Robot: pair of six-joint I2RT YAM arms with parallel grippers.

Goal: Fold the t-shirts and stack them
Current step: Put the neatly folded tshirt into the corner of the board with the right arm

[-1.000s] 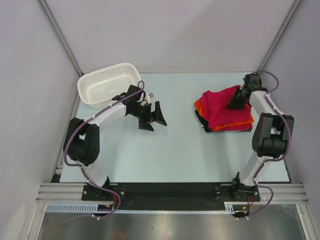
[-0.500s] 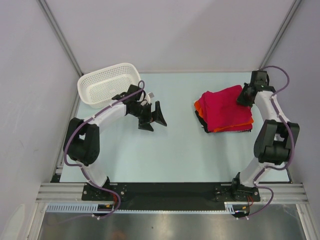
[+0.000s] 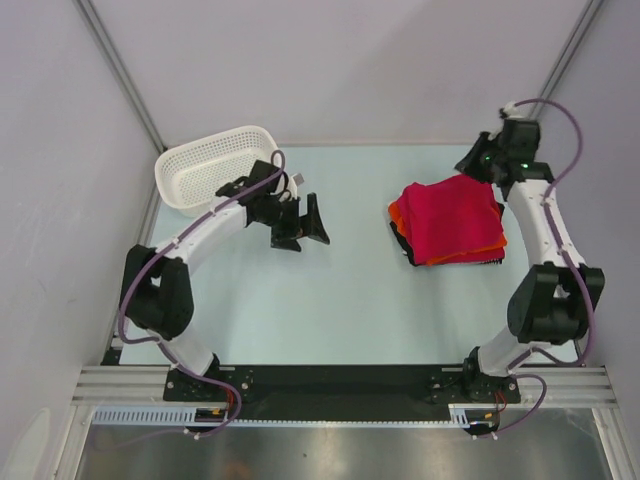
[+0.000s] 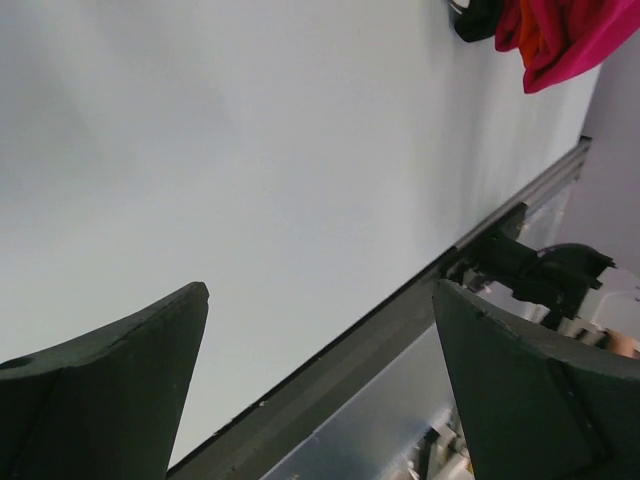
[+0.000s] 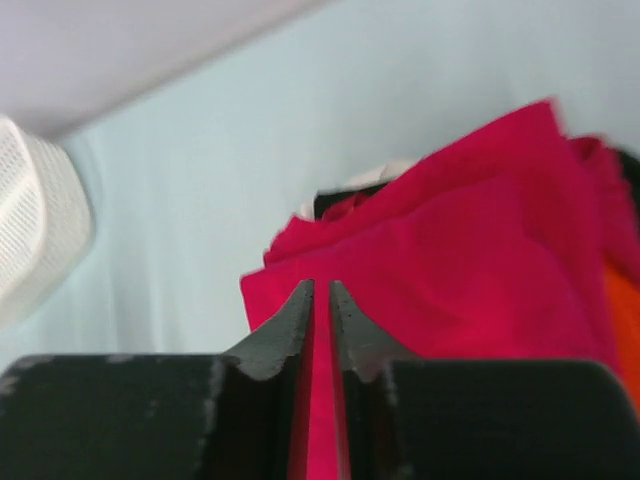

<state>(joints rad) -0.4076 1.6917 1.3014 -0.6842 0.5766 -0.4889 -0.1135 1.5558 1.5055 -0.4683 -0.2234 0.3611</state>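
Right gripper [image 3: 474,162] pinched almost closed on nothing, stacked t-shirts [image 3: 452,220] just below its tips, crimson shirt [image 5: 450,250] topmost, orange shirt [image 5: 620,325] beneath, left gripper [image 4: 320,290] spread wide, empty, stack well apart

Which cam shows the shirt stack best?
Top external: the whole shirt stack is in frame, crimson on top, orange edge beneath. Right wrist shows only part of the crimson top, blurred; left wrist catches just one corner at the frame's edge.
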